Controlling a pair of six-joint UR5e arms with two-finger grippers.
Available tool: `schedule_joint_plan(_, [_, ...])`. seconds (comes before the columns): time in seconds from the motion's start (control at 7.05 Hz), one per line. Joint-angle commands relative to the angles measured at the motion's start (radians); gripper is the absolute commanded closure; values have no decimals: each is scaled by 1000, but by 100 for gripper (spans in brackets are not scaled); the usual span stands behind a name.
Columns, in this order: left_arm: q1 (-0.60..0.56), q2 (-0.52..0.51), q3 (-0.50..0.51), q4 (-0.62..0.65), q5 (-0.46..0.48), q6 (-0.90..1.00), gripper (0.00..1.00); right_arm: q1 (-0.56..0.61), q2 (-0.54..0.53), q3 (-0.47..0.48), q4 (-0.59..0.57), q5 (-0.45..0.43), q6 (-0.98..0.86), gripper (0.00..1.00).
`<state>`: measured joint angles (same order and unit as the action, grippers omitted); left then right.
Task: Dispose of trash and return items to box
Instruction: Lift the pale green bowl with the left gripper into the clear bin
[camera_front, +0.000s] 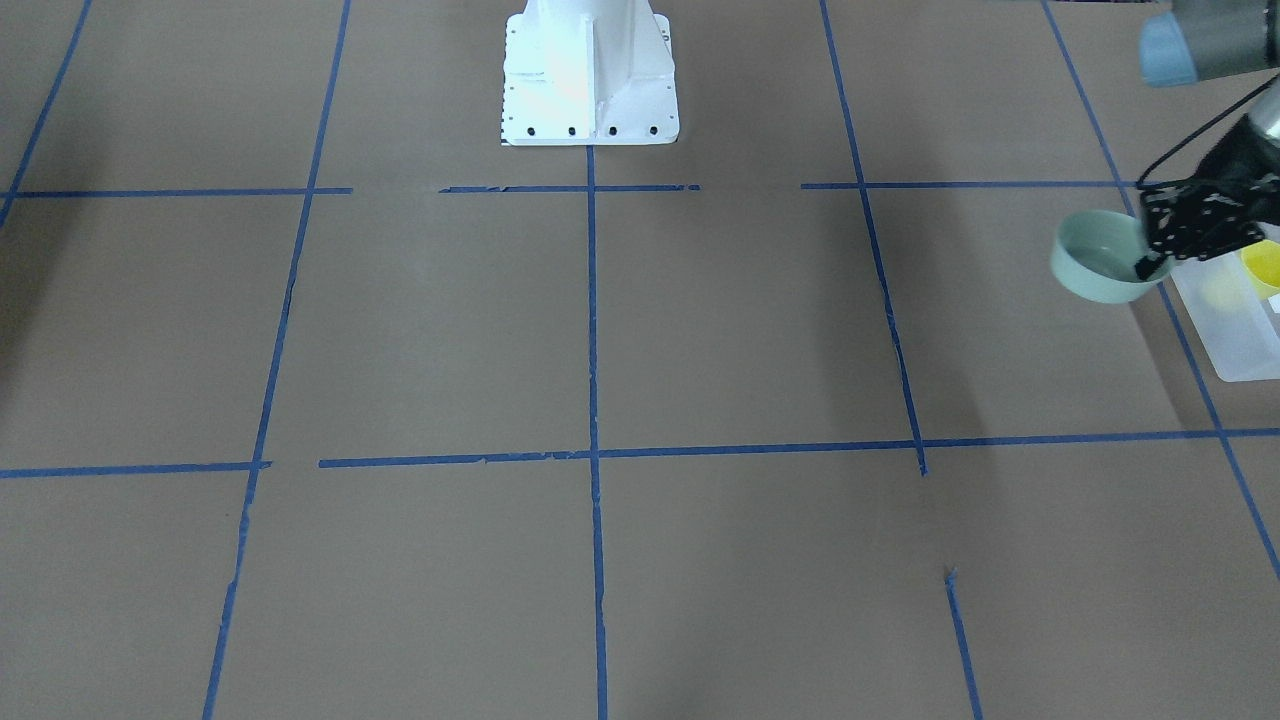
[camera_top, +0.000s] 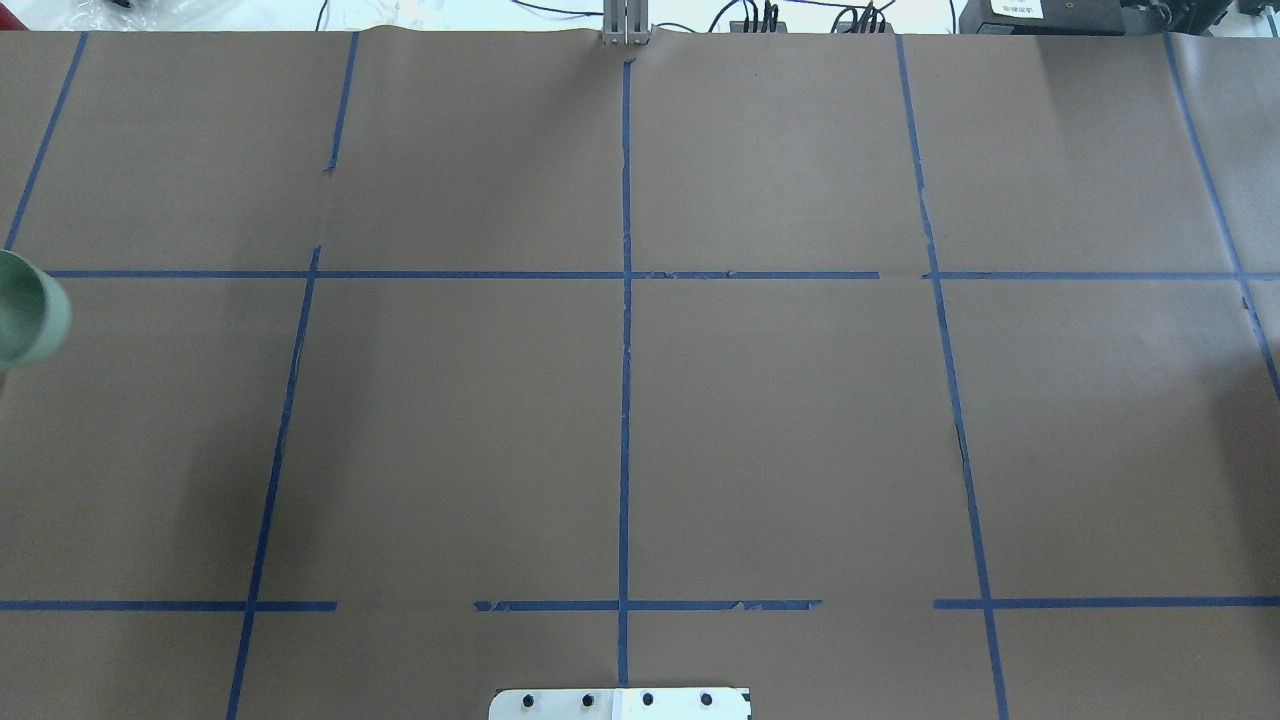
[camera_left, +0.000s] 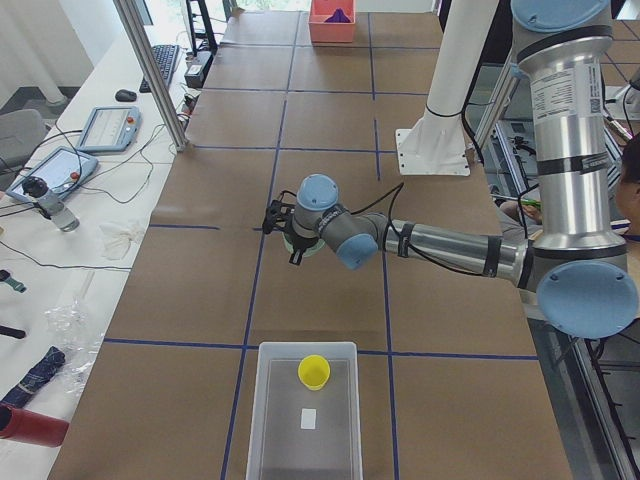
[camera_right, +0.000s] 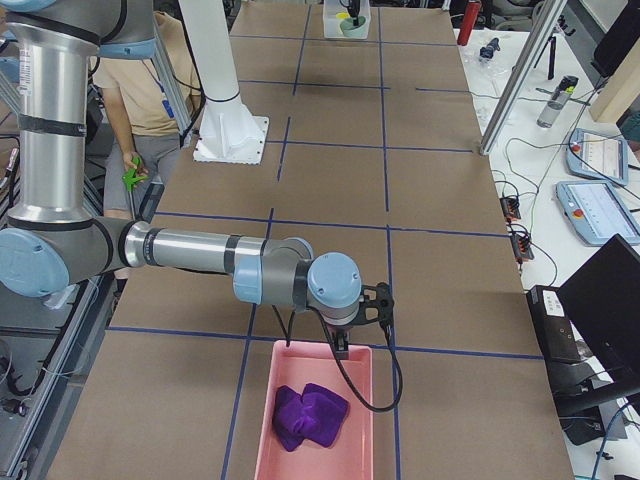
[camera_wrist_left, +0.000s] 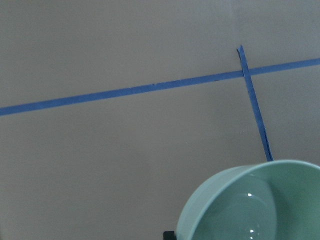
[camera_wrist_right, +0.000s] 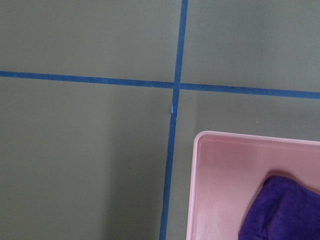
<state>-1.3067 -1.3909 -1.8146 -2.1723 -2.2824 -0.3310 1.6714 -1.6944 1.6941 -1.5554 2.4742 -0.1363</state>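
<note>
My left gripper is clamped on the rim of the mint-green bowl, one finger down inside the wall and the other outside. The bowl hangs tilted in the air at the right edge of the front-facing view, just left of the box. From the left side view I'd say it isn't over the box yet: brown table lies under it.

How will it handle? It looks like light, stiff plastic, smooth and a bit glossy, with small highlights gleaming inside it in my left wrist view. A rim pinch could let it swing or slip, but I judge the wall at the rim to be the sensible hold, and it shouldn't crush. It's round, shallow, pale mint all over and empty.

The yellow cup sits inside the frosted box at the bottom of the left side view.

My right gripper hovers at the top rim of the pink tray, which holds the purple cloth. Its fingers are apart.
</note>
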Motion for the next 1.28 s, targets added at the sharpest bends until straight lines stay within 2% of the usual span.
schedule_joint_plan(0.0, [-304,-5,195,58,-6,502,100,-31,1,35,0,-3,47,0])
schedule_joint_plan(0.14, [-377,-37,313,60,-3,647,100,-38,-1,36,0,3,49,0])
schedule_joint_plan(0.43, [-399,-144,533,60,117,764,100,-74,1,33,3,-3,70,0])
schedule_joint_plan(0.71, [-459,-184,671,60,144,852,100,-85,1,29,5,-4,96,0])
schedule_joint_plan(0.85, [-468,-169,708,58,132,851,100,-94,1,21,5,-6,96,0])
schedule_joint_plan(1.14, [-462,-183,776,58,25,802,100,-102,1,18,6,-6,96,0])
